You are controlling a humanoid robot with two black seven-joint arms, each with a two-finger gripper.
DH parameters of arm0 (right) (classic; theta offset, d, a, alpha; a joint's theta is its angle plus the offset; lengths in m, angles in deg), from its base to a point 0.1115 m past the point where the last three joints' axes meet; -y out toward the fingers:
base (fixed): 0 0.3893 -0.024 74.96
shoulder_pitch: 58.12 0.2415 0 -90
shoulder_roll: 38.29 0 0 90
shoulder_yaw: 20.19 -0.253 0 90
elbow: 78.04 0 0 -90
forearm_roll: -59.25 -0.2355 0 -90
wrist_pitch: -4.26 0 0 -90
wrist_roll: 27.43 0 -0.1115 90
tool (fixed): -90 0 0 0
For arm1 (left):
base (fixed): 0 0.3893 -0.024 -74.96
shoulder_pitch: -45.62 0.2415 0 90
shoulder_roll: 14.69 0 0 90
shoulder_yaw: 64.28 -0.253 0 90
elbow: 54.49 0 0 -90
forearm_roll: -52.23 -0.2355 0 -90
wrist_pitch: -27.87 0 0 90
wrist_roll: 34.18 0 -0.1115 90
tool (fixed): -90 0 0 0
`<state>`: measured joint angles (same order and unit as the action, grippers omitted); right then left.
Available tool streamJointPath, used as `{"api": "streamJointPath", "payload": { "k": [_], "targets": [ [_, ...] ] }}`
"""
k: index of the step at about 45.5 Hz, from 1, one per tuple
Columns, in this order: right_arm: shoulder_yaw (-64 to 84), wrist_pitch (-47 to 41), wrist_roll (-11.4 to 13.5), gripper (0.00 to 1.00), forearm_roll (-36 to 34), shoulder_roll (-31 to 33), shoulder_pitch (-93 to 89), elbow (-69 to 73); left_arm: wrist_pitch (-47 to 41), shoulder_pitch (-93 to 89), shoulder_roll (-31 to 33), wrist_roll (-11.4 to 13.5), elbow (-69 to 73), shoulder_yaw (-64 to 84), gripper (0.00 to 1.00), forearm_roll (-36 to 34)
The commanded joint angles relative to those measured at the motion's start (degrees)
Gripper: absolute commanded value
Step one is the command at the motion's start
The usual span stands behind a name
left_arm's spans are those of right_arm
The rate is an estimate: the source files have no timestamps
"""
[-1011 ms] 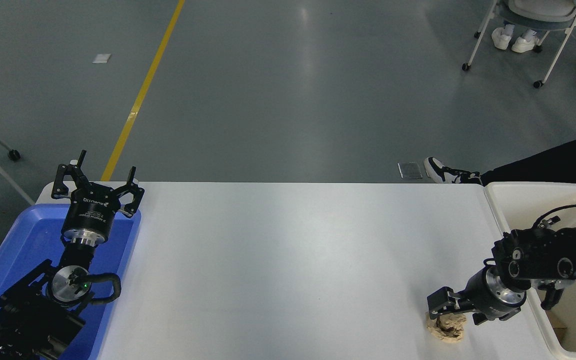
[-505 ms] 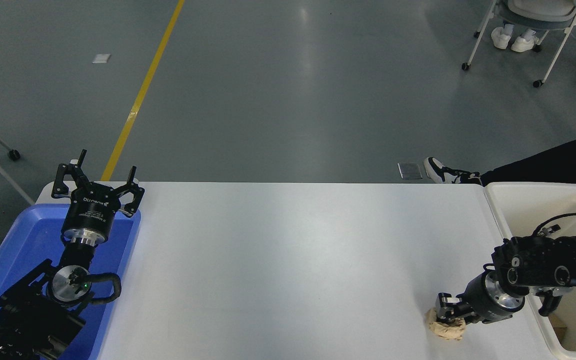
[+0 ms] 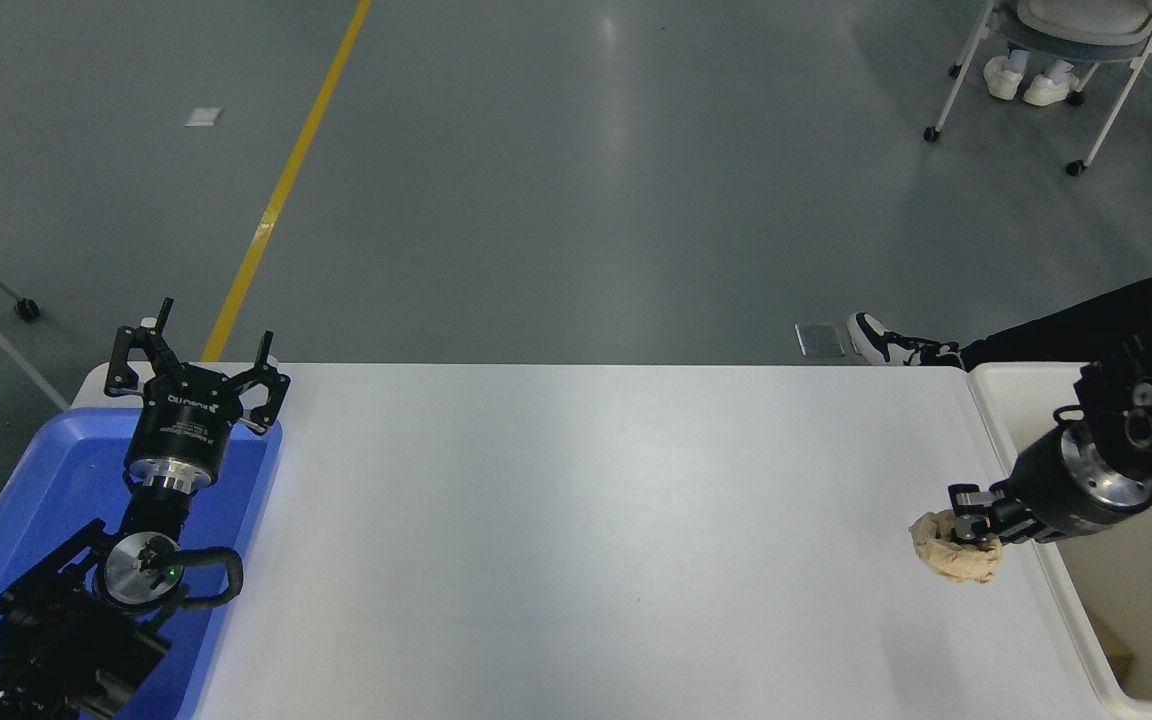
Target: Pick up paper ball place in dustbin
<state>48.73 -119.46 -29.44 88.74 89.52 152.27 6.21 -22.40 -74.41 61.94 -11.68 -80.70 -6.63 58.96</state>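
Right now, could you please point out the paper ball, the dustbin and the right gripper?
paper ball (image 3: 958,556): head view, on its wrinkled tan front.
dustbin (image 3: 986,398): head view, on its cream rim, far left corner.
right gripper (image 3: 966,525): head view, between the fingertips clamped on the ball.

The light was bright and even, coming from overhead. It left a pale streak of glare on the floor (image 3: 626,120) and a soft sheen down the middle of my table (image 3: 576,500). Shadows were faint, only a dim smudge under my right gripper (image 3: 971,528). Everything looked sharp, with no blur I could notice.
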Motion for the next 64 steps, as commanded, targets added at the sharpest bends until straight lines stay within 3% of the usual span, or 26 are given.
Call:
{"api": "streamJointPath", "payload": {
  "k": [1, 20, 35, 48, 52, 64],
  "targets": [
    [4.20, -11.27, -0.01, 0.00, -0.23, 0.77, 21.28, 3.81, 0.00, -0.03, 0.00, -0.09, -0.07, 0.00, 1.00, -0.04],
    [6.48, -11.27, -0.01, 0.00, -0.93, -0.20, 26.30, 3.64, 0.00, -0.03, 0.00, 0.00, -0.07, 0.00, 1.00, -0.04],
    [9.56, -11.27, -0.10, 0.00, 2.75, 5.94, 19.45, -4.79, 0.00, 0.06, 0.00, 0.00, 0.02, 0.00, 1.00, 0.04],
    [-6.24, -11.27, -0.36, 0.00, 12.60, 19.13, -4.70, -26.14, 0.00, 0.06, 0.00, 0.09, 0.02, 0.00, 1.00, 0.04],
    [-14.41, -11.27, -0.36, 0.00, 12.61, 19.84, -16.91, -31.95, 0.00, 0.06, 0.00, 0.09, -0.06, 0.00, 1.00, 0.04],
    [-34.98, 3.65, -0.28, 0.00, 12.43, 17.12, -50.32, -44.69, 0.00, 0.06, 0.00, 0.09, -0.06, 0.00, 1.00, 0.04]
  ]
}}
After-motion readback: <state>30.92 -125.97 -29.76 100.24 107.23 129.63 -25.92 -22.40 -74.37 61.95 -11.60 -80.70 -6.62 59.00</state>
